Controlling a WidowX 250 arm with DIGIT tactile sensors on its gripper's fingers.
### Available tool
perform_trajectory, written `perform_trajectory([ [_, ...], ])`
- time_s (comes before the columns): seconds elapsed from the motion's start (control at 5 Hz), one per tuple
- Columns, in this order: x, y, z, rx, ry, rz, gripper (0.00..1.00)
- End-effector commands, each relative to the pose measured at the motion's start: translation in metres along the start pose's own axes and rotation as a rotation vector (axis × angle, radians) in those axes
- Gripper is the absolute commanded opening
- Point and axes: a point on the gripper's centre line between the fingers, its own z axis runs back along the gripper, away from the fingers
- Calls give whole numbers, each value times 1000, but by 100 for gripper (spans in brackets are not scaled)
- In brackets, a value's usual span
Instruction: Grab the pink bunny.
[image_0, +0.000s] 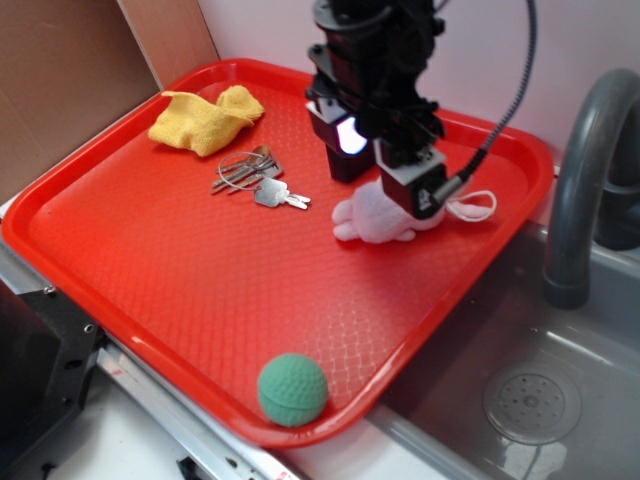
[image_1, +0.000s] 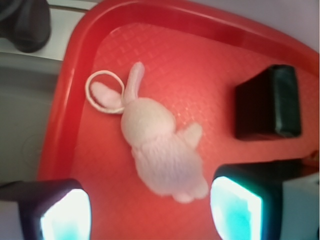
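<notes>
Wrist: gripper (image_1: 150, 210) spread, above bunny (image_1: 160, 152) | bunny flat on tray (image_1: 65, 115), centred for pinch | not yet gripped

The gripper (image_1: 150, 207) points straight down from the arm (image_0: 375, 40), its jaws spread wide, fingers (image_1: 65, 215) at seven and five o'clock in the wrist view.

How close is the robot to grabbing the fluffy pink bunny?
Close, but not there yet. Done: the black gripper is above the pale-pink fuzzy plush bunny on the red plastic tray. In hand: nothing; the wrist view shows the fingers open above its body. Left: lower, squeeze shut and lift.
</notes>
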Motion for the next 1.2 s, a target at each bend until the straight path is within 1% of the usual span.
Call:
perform_trajectory([
  [0.0, 11, 2, -33, 50, 52, -9, 100],
  [0.2, 6, 8, -49, 77, 88, 16, 100],
  [0.4, 4, 8, -49, 90, 100, 12, 0],
  [0.6, 2, 9, -48, 93, 93, 27, 0],
  [0.8, -1, 18, -38, 49, 85, 74, 0],
  [1.0, -7, 35, 8, -34, 51, 151, 0],
])
